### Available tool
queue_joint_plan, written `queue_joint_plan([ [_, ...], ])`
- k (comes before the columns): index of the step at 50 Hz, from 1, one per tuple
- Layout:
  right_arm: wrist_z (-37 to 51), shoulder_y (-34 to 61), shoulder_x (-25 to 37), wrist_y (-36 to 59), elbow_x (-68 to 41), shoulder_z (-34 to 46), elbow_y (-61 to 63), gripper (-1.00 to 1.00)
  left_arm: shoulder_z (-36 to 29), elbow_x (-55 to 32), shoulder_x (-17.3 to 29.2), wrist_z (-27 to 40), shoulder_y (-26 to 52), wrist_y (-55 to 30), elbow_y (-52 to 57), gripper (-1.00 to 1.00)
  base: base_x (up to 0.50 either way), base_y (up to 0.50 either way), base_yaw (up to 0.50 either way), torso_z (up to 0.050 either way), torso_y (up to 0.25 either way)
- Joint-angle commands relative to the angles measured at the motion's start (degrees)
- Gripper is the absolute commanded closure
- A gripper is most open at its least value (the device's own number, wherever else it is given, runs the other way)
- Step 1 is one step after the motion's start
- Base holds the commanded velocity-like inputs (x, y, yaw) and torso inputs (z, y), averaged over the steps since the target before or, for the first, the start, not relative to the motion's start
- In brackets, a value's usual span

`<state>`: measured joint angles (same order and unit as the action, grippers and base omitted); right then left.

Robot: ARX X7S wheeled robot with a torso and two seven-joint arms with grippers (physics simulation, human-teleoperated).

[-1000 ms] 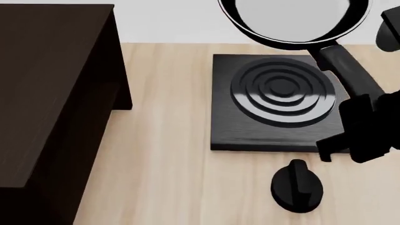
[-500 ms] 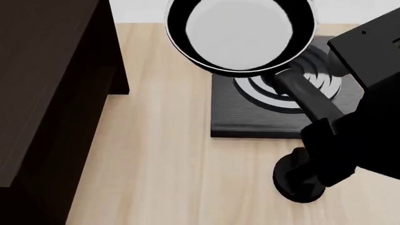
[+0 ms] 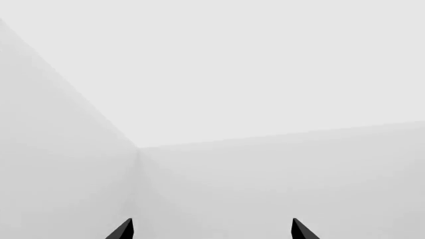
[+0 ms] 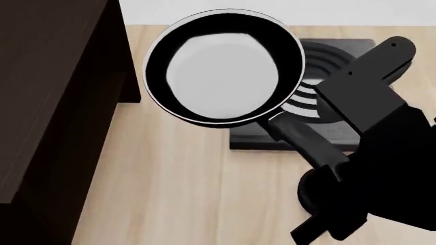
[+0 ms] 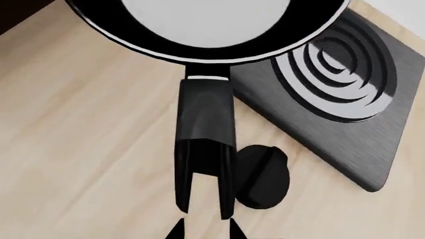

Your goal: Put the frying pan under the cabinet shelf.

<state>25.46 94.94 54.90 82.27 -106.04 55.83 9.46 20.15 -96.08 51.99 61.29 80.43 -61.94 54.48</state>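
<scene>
The frying pan (image 4: 223, 69) hangs above the wooden table, its round black bowl with a pale grey inside between the cabinet shelf (image 4: 48, 102) and the stove plate. Its long handle (image 4: 303, 143) runs back into my right arm (image 4: 391, 153). In the right wrist view, my right gripper (image 5: 204, 230) is shut on the end of the handle (image 5: 204, 134), with the pan bowl (image 5: 206, 25) beyond. The dark cabinet shelf fills the left of the head view; the space under it is hidden. My left gripper (image 3: 211, 230) is open and holds nothing.
A square black stove plate (image 4: 337, 48) with concentric rings lies partly under the pan, also shown in the right wrist view (image 5: 345, 99). A black round knob (image 5: 262, 177) sits on the table (image 4: 184, 194) beside it. The left wrist view shows only grey walls.
The pan has moved left and nearer in the head view, from over the stove plate towards the cabinet shelf. My right arm came with it and now covers more of the right side.
</scene>
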Motion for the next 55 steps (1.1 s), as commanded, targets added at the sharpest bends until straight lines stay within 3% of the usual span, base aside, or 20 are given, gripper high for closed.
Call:
queue_joint_plan([
  [1,1.1,1.2,-1.2,0.0,1.3,-0.3,1.6,1.0,1.0,0.1,0.4,-0.3,-1.0,0.2,0.3,-1.0,0.0,0.0,0.0,0.0,0.0],
  [24,0.6,-2.2,-5.1,-1.0,3.2,3.5,3.8,1.0,1.8,-0.8,1.7,0.1,-1.4,0.8,0.2,-1.0,0.0,0.0,0.0,0.001,0.001],
  [55,-1.6,-7.6,-3.5,-2.8,6.7,6.7,7.4,1.0,0.2,0.0,1.5,0.2,-0.8,1.1,0.2,-1.0,0.0,0.0,0.0,0.0,0.002],
])
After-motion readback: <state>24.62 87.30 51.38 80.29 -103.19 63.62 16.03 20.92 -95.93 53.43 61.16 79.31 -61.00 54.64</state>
